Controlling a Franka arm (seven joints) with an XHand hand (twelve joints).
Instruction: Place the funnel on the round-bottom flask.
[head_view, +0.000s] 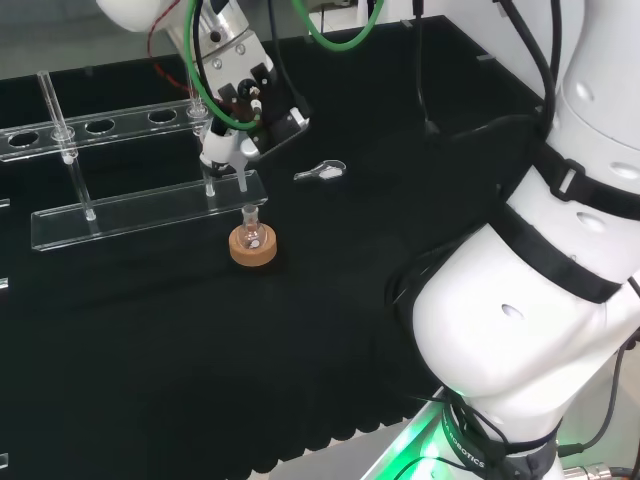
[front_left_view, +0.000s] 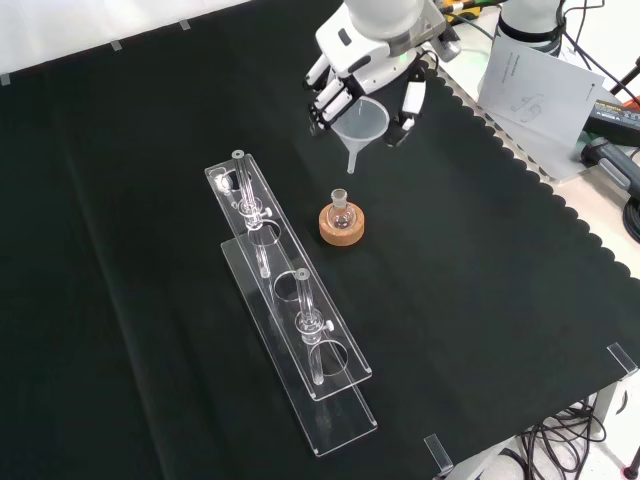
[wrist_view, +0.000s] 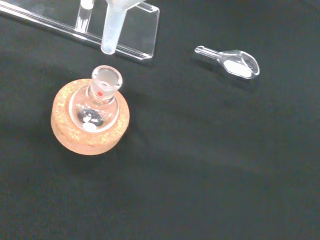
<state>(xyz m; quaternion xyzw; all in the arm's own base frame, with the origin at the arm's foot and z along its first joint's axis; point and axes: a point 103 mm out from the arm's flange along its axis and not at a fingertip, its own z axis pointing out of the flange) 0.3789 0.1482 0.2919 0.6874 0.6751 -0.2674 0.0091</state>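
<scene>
Black cloth bench (front_left_view: 120, 200), hand (front_left_view: 375, 55) gripping funnel (front_left_view: 360, 122) above flask (front_left_view: 341, 210)

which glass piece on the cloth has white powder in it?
The small clear scoop lying on its side apart from the rack. The round-bottom flask stands upright on its cork ring.

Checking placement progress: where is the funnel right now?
In the front view the funnel is held in the hand, above the round-bottom flask on its cork ring, its stem not yet in the neck.
</scene>
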